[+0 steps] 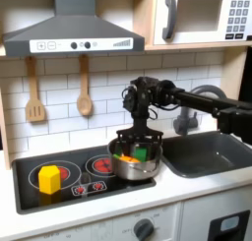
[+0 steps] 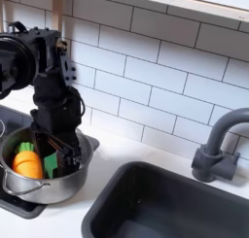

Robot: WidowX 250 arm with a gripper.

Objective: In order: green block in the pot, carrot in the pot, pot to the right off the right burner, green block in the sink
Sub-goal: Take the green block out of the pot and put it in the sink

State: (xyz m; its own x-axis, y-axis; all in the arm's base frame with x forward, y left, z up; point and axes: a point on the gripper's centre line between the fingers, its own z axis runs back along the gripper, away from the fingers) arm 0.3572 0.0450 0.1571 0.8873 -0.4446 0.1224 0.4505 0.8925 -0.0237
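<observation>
A: Left to right, first exterior view. Yellow block [image 1: 48, 178] on the far burner, well apart from the end effector [image 1: 139, 139], on that view's left. Bare burner between them.

B: Then the pot [image 1: 139, 169]?

A: Yes, directly under the end effector, at the stovetop's [image 1: 30, 190] edge on the first exterior view's right. In the second exterior view, the end effector [image 2: 58, 150] reaches down inside the pot's [image 2: 58, 187] rim. The carrot [image 2: 29, 163] lies in the pot just beside it, on the second exterior view's left. The green block [image 2: 51, 165] is at the fingertips, also inside the pot.

B: Fingers?

A: Almost fully open. They are not clamping the green block.

B: Room past the pot?

A: A narrow strip of white worktop [image 2: 105, 156], then the sink [image 1: 209, 152] rim, past the end effector on the first exterior view's right. Basin open and dark. Faucet [image 2: 218, 145] stands at its back edge.
</observation>
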